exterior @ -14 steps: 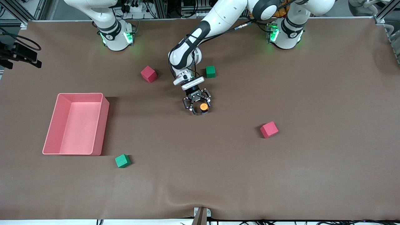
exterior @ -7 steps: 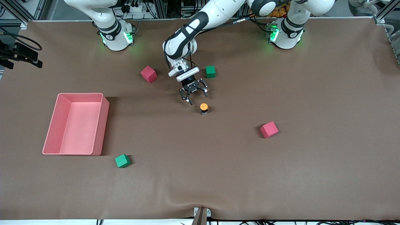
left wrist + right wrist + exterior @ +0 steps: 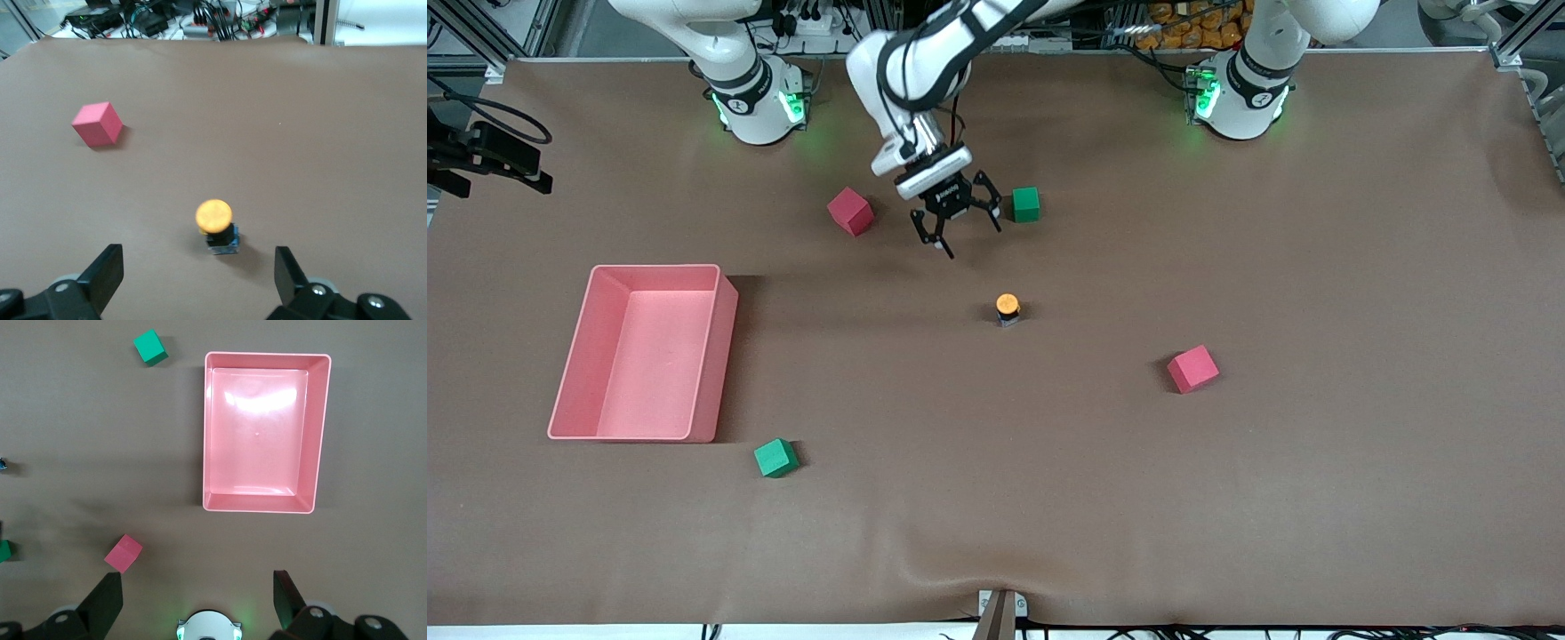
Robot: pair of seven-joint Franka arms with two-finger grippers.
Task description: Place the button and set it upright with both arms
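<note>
We note the button (image 3: 1008,308) standing upright on the brown surface (image 3: 1316,489), orange cap up, near the middle, alone and untouched. A second ago the left pincer (image 3: 959,233) sat spread around it; half a second ago it had already lifted clear. Now it hangs higher and closer to the arm bases, over the bare surface between a red cube (image 3: 850,211) and a green cube (image 3: 1026,204), fingers spread wide and holding nothing. The button itself has not shifted.

In the left wrist view we see the button (image 3: 215,227) between the two spread fingertips (image 3: 107,273), well apart from both.

The right arm waits, raised over its end of the surface; its pincer (image 3: 198,603) is spread and empty, beyond the back edge of the pink tray (image 3: 259,503). Tray, second red cube (image 3: 1192,369) and second green cube (image 3: 775,458) lie as before.
</note>
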